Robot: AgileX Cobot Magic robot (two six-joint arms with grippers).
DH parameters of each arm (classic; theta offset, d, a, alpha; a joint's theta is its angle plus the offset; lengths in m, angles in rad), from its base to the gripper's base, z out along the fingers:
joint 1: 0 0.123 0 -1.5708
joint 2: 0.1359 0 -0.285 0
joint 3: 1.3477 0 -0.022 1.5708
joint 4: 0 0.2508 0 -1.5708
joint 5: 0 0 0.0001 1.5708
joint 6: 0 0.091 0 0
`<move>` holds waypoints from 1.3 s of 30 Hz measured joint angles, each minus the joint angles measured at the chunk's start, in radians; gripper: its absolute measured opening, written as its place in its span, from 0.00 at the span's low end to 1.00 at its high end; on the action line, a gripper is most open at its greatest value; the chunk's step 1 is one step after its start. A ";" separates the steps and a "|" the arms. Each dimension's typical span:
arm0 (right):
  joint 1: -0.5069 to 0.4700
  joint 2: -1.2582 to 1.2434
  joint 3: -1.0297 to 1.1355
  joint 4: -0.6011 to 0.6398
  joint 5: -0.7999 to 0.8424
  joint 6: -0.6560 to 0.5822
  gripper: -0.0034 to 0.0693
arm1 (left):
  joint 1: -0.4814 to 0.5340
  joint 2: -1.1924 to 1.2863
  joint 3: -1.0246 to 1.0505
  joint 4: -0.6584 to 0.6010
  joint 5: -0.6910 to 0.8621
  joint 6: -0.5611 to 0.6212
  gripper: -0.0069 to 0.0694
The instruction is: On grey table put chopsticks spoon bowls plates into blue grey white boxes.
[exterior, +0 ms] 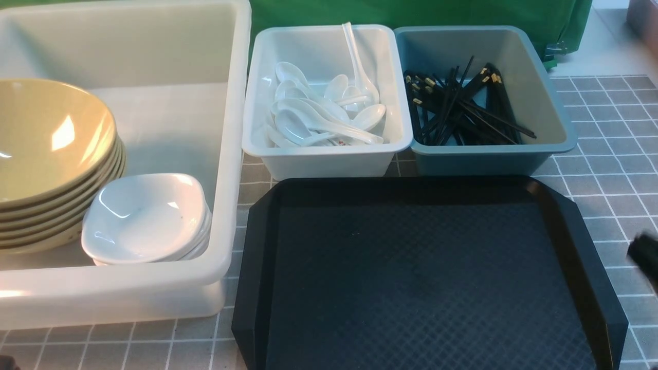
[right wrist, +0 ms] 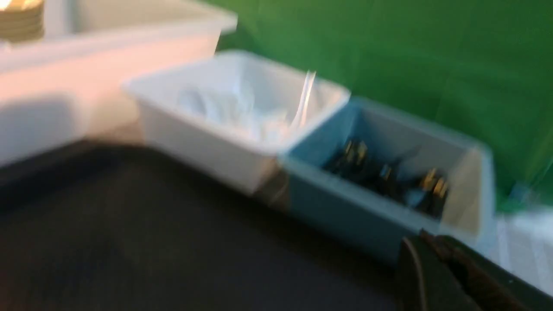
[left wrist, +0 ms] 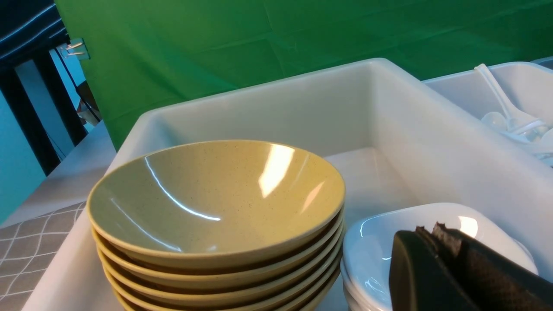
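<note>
On the grey table, at nine o'clock from our seat between the arms, we see the big white box. Toward its nine o'clock side the bowls sit nested in one stack. The plates are stacked just beside them, at the bowls' four o'clock, close to the box's near wall.

At twelve o'clock stands the small white box. The spoons lie heaped in it, and one leans handle-up against the far wall. Right next to it, at one o'clock, stands the blue-grey box, and the two rims seem to meet. The chopsticks lie in a loose crossed heap on its floor, mostly toward its nine o'clock side.

At six o'clock of the two small boxes, nearest us, lies the black tray. A green cloth hangs behind the boxes.

Our left gripper hovers on the near side of the big white box, short of the plates, its jaws pressed together with nothing between them. Our right gripper shows in a blurred wrist view, low over the tray's four o'clock edge. Its jaws are closed too and hold nothing. From the front we catch just a dark smear of the right arm at three o'clock.
</note>
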 joint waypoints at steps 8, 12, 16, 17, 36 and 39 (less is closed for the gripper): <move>-0.004 -0.032 0.133 0.013 -0.050 0.076 0.10 | 0.000 0.000 0.000 -0.001 0.000 0.000 0.08; -0.058 -0.121 0.133 0.021 -0.060 0.071 0.10 | 0.000 0.000 0.000 -0.001 0.001 0.000 0.08; -0.213 -0.317 0.133 0.030 -0.016 0.053 0.10 | 0.000 0.000 0.000 -0.001 0.015 0.000 0.08; -0.271 -0.376 0.133 0.042 0.029 0.050 0.10 | 0.000 0.000 0.000 -0.001 0.015 0.000 0.08; -0.438 -0.430 0.133 0.145 0.424 0.060 0.12 | 0.000 -0.001 0.000 -0.001 0.034 0.000 0.08; -0.438 -0.430 0.133 0.145 0.424 0.060 0.13 | 0.000 -0.001 0.000 -0.001 0.034 0.000 0.08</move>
